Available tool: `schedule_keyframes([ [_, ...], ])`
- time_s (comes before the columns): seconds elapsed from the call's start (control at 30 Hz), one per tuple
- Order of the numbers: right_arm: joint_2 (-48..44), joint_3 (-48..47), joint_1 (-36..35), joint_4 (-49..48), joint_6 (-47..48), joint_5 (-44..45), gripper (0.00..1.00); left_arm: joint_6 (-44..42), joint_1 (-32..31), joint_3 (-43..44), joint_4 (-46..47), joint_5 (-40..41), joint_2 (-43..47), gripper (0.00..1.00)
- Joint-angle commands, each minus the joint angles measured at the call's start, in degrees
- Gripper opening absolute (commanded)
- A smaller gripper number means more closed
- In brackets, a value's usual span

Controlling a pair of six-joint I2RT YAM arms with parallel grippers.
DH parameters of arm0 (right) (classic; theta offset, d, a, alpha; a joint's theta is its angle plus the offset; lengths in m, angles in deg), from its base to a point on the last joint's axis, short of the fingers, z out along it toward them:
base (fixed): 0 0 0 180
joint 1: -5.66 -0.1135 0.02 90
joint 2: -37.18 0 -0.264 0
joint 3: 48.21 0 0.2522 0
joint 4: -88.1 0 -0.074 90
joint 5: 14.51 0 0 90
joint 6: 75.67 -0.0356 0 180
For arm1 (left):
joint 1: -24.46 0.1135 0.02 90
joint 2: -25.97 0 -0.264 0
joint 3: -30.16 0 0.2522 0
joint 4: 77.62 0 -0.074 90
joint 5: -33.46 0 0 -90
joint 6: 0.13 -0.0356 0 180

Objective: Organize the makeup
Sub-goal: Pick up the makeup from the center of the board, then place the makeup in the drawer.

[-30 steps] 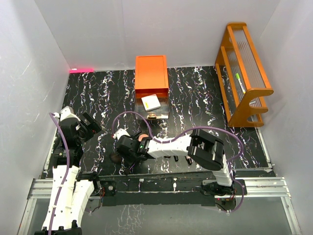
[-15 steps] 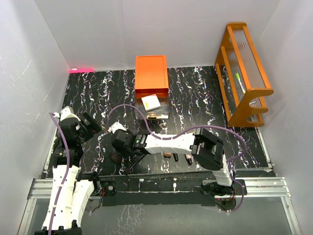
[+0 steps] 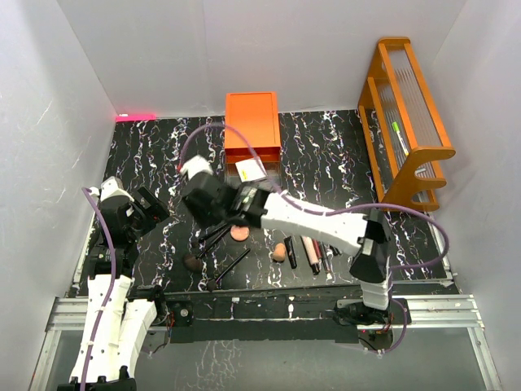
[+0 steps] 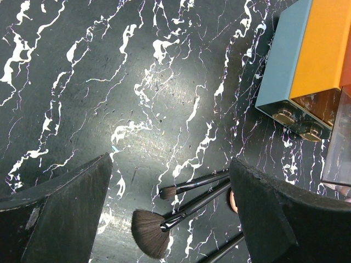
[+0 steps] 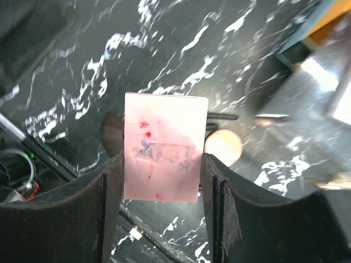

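Top view. Shows the right gripper (image 3: 205,205) stretched across the black marbled table (image 3: 163,155) to a spot just left of the clear drawer (image 3: 273,175), which stands open at the front of the orange drawer chest (image 3: 252,122). Cannot tell the finger state or the load from this angle. Places a pale-yellow palette (image 3: 251,169) inside that drawer. Lists, on the table nearer the arm bases: round tan compact (image 3: 238,233), black brushes (image 3: 213,238), beige sponge (image 3: 279,252), dark tube (image 3: 291,252), pink tube (image 3: 310,254). Puts the left gripper (image 3: 151,208) at the table's left side, apart from the makeup. Notes the orange rack (image 3: 404,122) at far right.

Left wrist view. Shows the left gripper's fingers (image 4: 60,213) spread wide, holding nothing. Finds a fan brush (image 4: 149,240) and a thin brush (image 4: 192,185) lying side by side on the table between them, with the chest's corner at upper right.

Right wrist view. Shows the right gripper's fingers (image 5: 216,208) pressed against both side edges of the pink palette (image 5: 164,148), which is held clear of the table. Finds the compact, blurred, on the table just right of it.
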Motion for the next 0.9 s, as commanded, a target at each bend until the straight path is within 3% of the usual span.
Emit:
schedule_keyframes([
  [0.0, -7.52, -6.16, 9.88, 1.09, 1.02, -1.62, 0.34, 0.09, -0.21, 1.22, -0.08, -0.46, -0.01, 0.87],
  [0.4, -6.76, -8.49, 28.13, 0.61, 3.79, -8.36, 0.34, 0.00, -0.22, 1.17, -0.07, -0.34, -0.08, 0.87],
  [0.87, -5.15, -4.08, 29.12, 1.11, 3.68, -12.97, 0.34, 0.00, -0.22, 1.00, 0.26, -0.75, -0.35, 0.87],
])
